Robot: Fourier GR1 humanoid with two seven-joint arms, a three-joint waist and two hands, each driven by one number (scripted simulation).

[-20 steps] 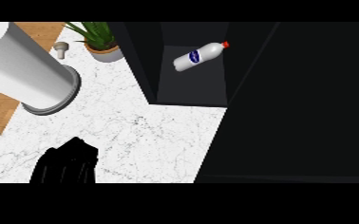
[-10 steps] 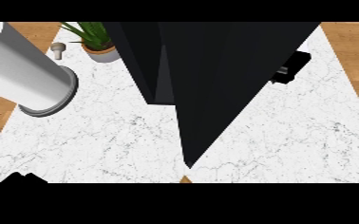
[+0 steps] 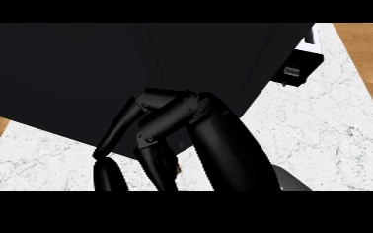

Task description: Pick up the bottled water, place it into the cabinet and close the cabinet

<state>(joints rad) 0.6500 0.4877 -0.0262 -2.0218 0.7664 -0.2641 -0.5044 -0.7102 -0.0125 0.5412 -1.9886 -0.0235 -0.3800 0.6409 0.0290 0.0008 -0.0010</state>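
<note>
Cabinet [image 3: 109,69]: flat black, no pattern, fills far and left part of view. Hand [image 3: 175,128]: glossy black with grey sheen along fingers, near centre. Surface [image 3: 313,128]: white marble with fine grey veins, seen right and near left. Wood-brown strip [image 3: 357,49] at far right edge; small brown sliver at left edge. Small object [image 3: 299,66] far right: black with white patches, identity unclear.

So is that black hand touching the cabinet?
Cannot tell. In the head view the right hand overlaps the black cabinet, dark on dark, showing neither contact nor gap.
</note>
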